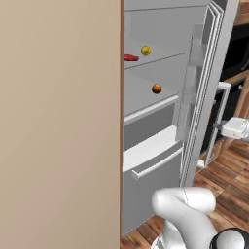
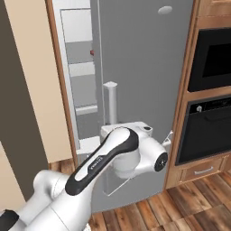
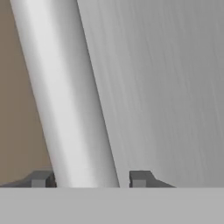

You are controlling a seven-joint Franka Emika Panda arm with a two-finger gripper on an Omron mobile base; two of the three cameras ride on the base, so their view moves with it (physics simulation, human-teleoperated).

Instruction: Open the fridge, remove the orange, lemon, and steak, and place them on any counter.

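Observation:
The fridge (image 1: 160, 126) stands with its door (image 2: 144, 67) swung partly open. On an upper shelf lie the yellow lemon (image 1: 145, 50) and the red steak (image 1: 131, 58). The orange (image 1: 156, 88) sits one shelf lower. My gripper (image 3: 92, 178) straddles the door's vertical bar handle (image 3: 65, 96) on the door's outer side. The left fingertip (image 3: 41, 178) is against the bar, and a narrow gap shows at the right fingertip. From the left base camera, my hand (image 1: 236, 127) shows beyond the door's edge, at the handle (image 1: 219, 121). The counter is out of view.
A tall beige panel (image 1: 58, 121) walls off the fridge's left side. Black ovens (image 2: 212, 58) set in wooden cabinets stand right of the door. The fridge's bottom drawer (image 1: 151, 165) juts forward. Wooden floor (image 1: 228, 175) lies below.

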